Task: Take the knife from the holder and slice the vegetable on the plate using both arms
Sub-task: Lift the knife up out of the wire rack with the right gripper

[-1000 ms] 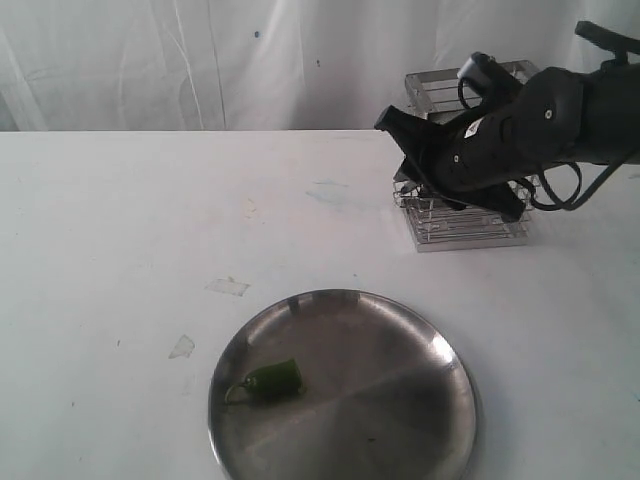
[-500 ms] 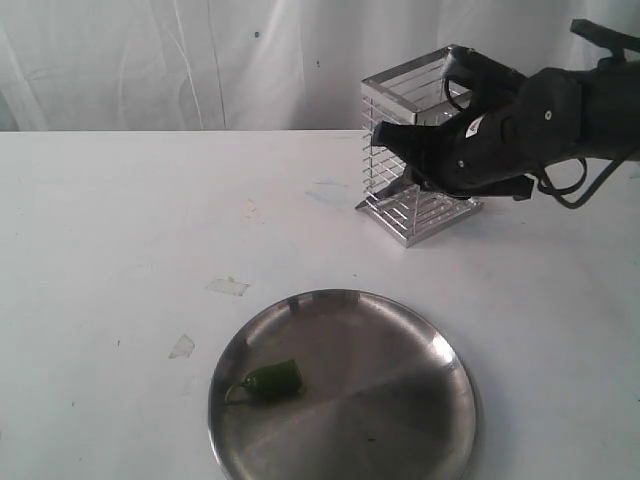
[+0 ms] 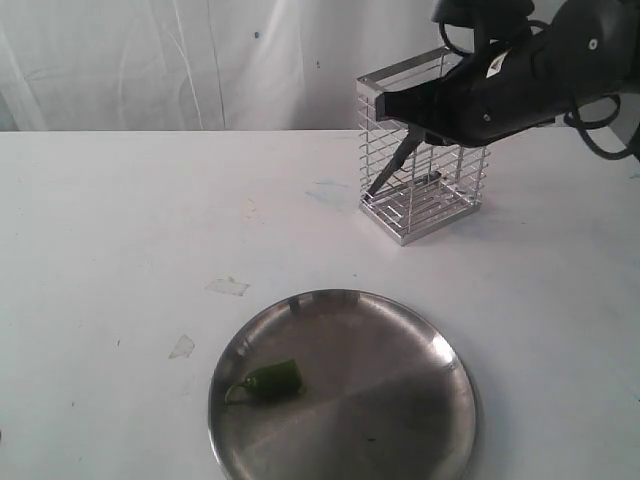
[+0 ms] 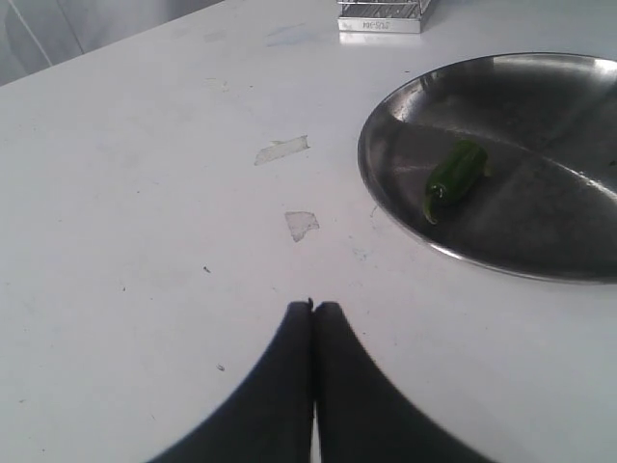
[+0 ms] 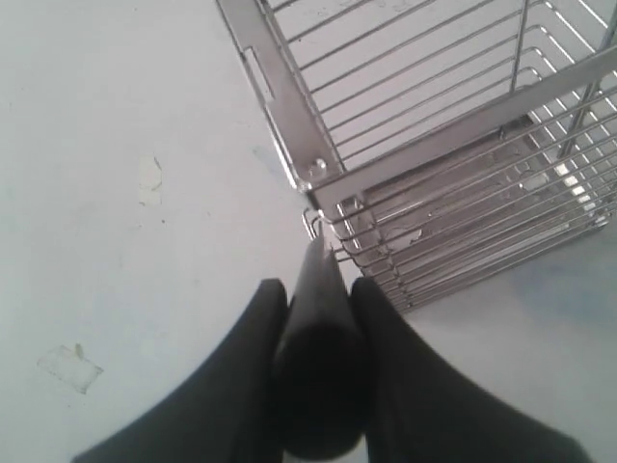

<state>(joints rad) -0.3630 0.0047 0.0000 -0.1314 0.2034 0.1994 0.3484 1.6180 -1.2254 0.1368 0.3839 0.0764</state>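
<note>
**Knife draw from holder: right arm engaged**

Step in hand (my judgement): extracting the knife.

- The bulky black right arm (image 3: pixel 530 70) hangs over the tall rectangular chrome-wire holder (image 3: pixel 425 185), which stands at the far side of the white surface (image 3: pixel 120 250).
- The right gripper (image 5: pixel 316 287) is clamped on the black handle of the slim, dark-bladed knife (image 3: pixel 395 163).
- The blade leans across the inside of the holder, tip low near a bottom corner.

To do this well:

- Pull along the blade's own line, not sideways, so the edge does not snag a wire.
- Raise the tip clear of the flat rim before swinging toward the plate.
- The wire holder looks light, and a snagged blade could drag or tip it.

Containers:

- The large round stainless-steel plate (image 3: pixel 390 400) sits at the near side, well apart from the holder.
- It holds one small dark-green pepper (image 3: pixel 272 378), already cut flat at one end, lying left of centre.
- The holder holds the knife only, as far as I can see.

The left gripper (image 4: pixel 313 318) has its fingers together and is empty, hovering above the surface near the plate. It will likely be needed to steady the pepper.
</note>
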